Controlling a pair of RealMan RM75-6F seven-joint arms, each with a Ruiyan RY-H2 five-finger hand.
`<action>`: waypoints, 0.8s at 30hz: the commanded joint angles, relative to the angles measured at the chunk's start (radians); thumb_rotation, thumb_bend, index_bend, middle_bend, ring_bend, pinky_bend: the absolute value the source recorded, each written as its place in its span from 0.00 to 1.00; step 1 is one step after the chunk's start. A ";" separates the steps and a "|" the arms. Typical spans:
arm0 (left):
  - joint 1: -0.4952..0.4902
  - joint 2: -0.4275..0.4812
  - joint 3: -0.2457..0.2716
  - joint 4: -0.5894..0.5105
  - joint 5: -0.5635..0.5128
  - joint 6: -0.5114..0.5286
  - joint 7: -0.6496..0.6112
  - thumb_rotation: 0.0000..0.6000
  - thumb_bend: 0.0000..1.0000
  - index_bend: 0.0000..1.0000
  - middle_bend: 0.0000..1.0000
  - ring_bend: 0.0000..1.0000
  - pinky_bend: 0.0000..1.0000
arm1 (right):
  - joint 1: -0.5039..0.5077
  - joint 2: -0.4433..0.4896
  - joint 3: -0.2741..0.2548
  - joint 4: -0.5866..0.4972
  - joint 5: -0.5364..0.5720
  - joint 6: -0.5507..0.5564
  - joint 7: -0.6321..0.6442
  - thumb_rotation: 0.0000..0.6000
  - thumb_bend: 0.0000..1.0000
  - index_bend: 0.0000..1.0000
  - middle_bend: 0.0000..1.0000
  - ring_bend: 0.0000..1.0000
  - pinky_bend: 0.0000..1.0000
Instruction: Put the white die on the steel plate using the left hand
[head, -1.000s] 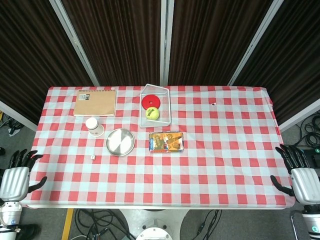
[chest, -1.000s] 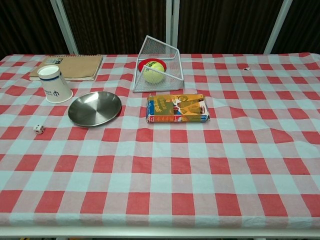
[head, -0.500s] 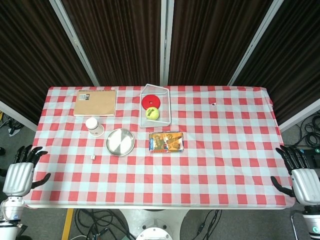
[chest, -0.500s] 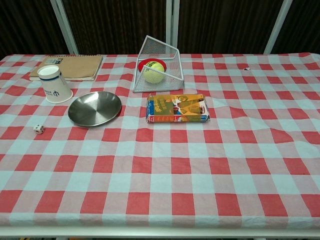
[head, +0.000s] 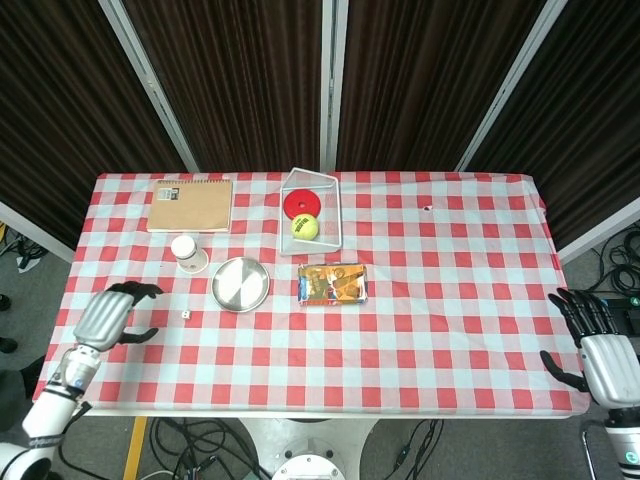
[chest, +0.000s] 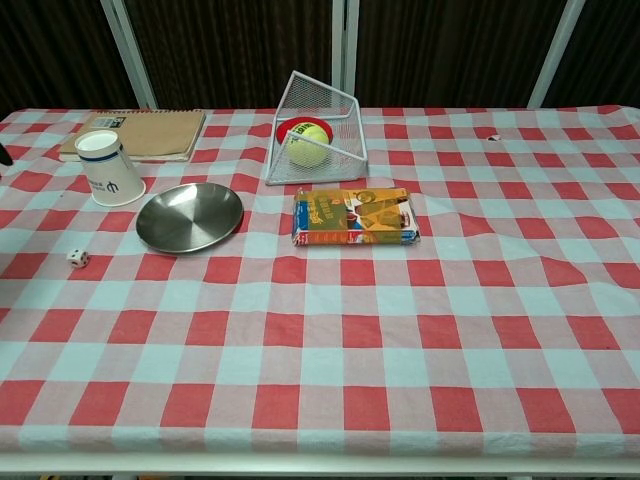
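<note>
The small white die (head: 186, 315) (chest: 78, 258) lies on the checked cloth, just left of and nearer than the round steel plate (head: 240, 284) (chest: 190, 216). My left hand (head: 108, 314) hovers over the table's left part, left of the die and apart from it, fingers spread and holding nothing. My right hand (head: 597, 352) stays off the table's right edge, open and empty. Only a left fingertip shows in the chest view, at its left edge.
A white paper cup (head: 187, 251) (chest: 108, 168) stands behind-left of the plate. A notebook (head: 190, 204) lies at the back left. A wire basket (head: 310, 207) holds a tennis ball (head: 304, 227) and a red disc. An orange packet (head: 332, 284) lies right of the plate.
My left hand has moved from beyond the table's left edge in over the cloth, toward the die. The right hand and all objects have not moved.
</note>
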 joint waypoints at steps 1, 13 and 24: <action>-0.068 -0.070 -0.012 0.067 -0.020 -0.084 -0.026 1.00 0.19 0.37 0.60 0.58 0.68 | 0.002 0.002 0.000 -0.003 0.002 -0.005 -0.004 1.00 0.22 0.08 0.07 0.00 0.00; -0.135 -0.217 -0.015 0.204 -0.139 -0.202 0.000 1.00 0.23 0.44 0.77 0.80 1.00 | 0.011 0.011 0.005 -0.017 0.013 -0.020 -0.018 1.00 0.22 0.08 0.07 0.00 0.00; -0.145 -0.277 0.001 0.294 -0.169 -0.220 0.010 1.00 0.27 0.45 0.78 0.82 1.00 | 0.013 0.011 0.003 -0.026 0.013 -0.025 -0.027 1.00 0.22 0.08 0.07 0.00 0.00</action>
